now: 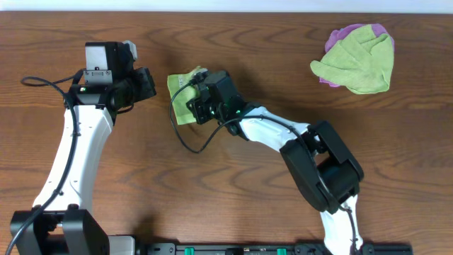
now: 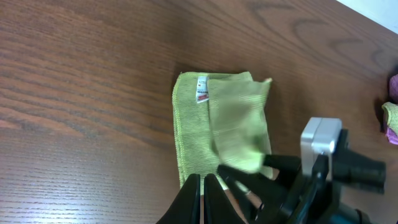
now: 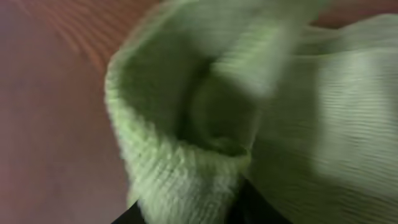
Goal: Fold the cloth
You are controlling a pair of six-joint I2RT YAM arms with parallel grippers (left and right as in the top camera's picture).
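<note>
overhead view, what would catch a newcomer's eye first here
The small yellow-green cloth left of centre stands out, with the right tool down on its edge; the right wrist view is filled with its bunched fabric. Next comes the crumpled green and purple pile, lying alone on the wooden table at the upper right of the overhead view.

Ribbed matt green cloth (image 2: pixel 236 124), smooth grained wooden table (image 2: pixel 93 74)

Even light; blurred right-wrist close-up.
</note>
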